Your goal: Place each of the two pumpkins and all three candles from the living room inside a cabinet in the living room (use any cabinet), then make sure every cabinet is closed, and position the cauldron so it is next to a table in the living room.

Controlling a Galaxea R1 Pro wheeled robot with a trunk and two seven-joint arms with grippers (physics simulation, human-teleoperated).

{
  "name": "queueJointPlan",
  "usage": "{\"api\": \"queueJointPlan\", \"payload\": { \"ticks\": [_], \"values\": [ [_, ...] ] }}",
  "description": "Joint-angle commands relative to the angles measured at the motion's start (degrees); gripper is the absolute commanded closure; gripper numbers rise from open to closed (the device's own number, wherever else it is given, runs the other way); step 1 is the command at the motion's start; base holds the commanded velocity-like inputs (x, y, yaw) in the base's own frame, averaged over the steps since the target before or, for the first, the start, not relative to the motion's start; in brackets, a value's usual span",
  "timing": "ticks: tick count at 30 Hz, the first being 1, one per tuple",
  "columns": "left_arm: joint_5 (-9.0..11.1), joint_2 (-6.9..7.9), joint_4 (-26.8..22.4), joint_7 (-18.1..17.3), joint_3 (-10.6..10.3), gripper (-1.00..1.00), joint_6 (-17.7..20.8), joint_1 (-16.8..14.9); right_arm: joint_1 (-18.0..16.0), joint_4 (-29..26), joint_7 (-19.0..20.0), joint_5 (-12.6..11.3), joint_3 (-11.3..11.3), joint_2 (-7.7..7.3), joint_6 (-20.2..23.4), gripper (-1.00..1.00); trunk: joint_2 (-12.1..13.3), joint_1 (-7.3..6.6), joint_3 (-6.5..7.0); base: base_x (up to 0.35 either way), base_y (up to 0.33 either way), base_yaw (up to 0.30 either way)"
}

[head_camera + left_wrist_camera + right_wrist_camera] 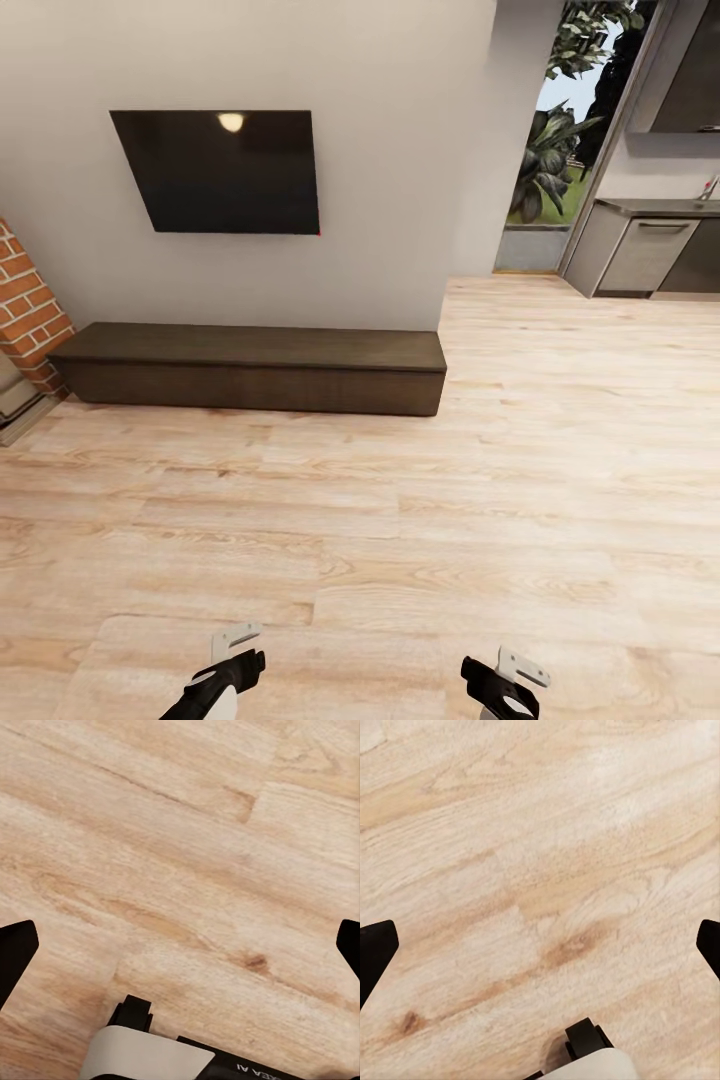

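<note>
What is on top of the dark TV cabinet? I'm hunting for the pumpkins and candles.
The cabinet top looks bare in the head view: no pumpkins or candles on it. A black TV hangs on the wall above. All fronts are shut, so whatever is inside stays hidden.

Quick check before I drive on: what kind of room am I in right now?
Most likely a living room: a wall-mounted TV hangs above the cabinet on the wood floor. Grey kitchen units show through an opening on the right.

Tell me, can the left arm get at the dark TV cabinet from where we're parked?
Probably not yet. The cabinet sits against the far wall with a wide stretch of wooden floor between it and the left gripper, which hangs open over bare planks. Nothing blocks the way; the base likely needs to roll closer.
</note>
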Motion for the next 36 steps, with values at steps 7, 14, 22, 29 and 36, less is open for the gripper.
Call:
{"api": "queueJointPlan", "payload": {
  "ticks": [7, 14, 22, 29, 36],
  "values": [
    [0.30, 0.07, -0.14, 0.49, -0.41, -1.00, 0.24, -0.02, -0.03, -0.01, -0.24, -0.47, 0.49, 0.01, -1.48, -1.00, -0.05, 0.01, -0.03, 0.000, 0.000, 0.000],
    [0.32, 0.07, -0.15, 0.44, -0.41, -1.00, 0.24, -0.02, -0.03, -0.01, -0.24, -0.49, 0.49, 0.00, -2.06, -1.00, 0.75, -0.43, 0.57, 0.000, 0.000, 0.000],
    [0.35, 0.07, -0.14, 0.40, -0.41, -1.00, 0.32, -0.02, -0.03, -0.01, -0.24, -0.58, 0.49, 0.01, -2.16, -1.00, 3.96, -2.19, 2.68, 0.000, 0.000, 0.000],
    [0.35, 0.07, -0.14, 0.40, -0.41, -1.00, 0.33, -0.02, -0.03, -0.01, -0.24, -0.63, 0.49, 0.00, -2.18, -1.00, 6.77, -3.73, 4.57, 0.000, 0.000, 0.000],
    [0.30, 0.00, -0.18, 0.40, -0.42, -1.00, 0.27, -0.02, -0.03, -0.01, -0.24, -0.67, 0.49, 0.00, -2.18, -1.00, 8.78, -4.82, 6.10, 0.000, 0.000, 0.000]
  ]
}}
